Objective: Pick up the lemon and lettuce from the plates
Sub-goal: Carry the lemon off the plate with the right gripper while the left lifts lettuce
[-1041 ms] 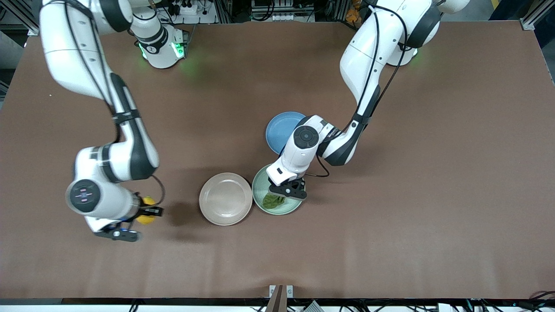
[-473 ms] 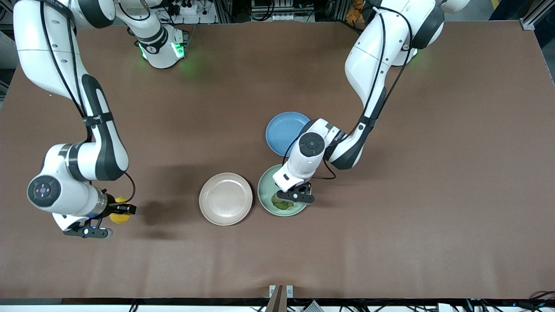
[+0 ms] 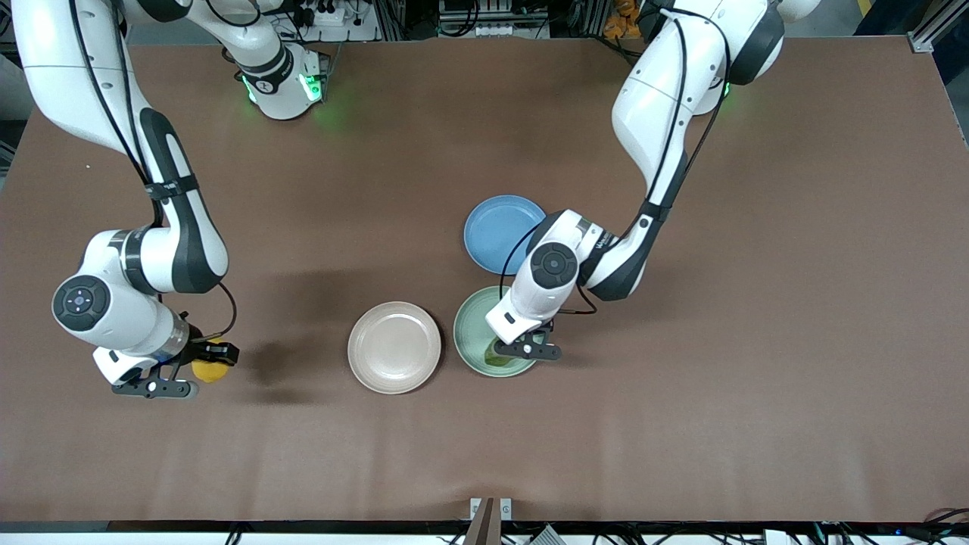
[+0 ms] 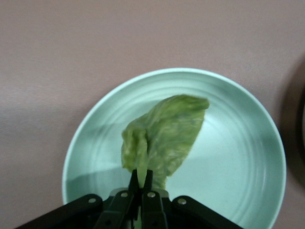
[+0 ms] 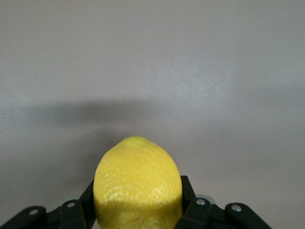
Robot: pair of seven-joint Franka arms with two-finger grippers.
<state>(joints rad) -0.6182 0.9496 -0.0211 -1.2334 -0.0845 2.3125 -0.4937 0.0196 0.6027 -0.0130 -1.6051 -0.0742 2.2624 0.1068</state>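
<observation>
My left gripper is over the mint green plate, shut on the pale stem of the lettuce. In the left wrist view the crinkled green lettuce spreads out from the left gripper above the mint plate. I cannot tell if the leaf touches the plate. My right gripper is over bare table toward the right arm's end, shut on the yellow lemon. The lemon fills the right gripper. The beige-pink plate has nothing on it.
A blue plate lies farther from the front camera than the mint plate, partly under the left arm's wrist. The brown table stretches wide around the plates.
The right arm carried the lemon away from the beige plate toward its end of the table. The left gripper shut on the lettuce stem, and it and the mint plate shifted slightly toward the left arm's end.
</observation>
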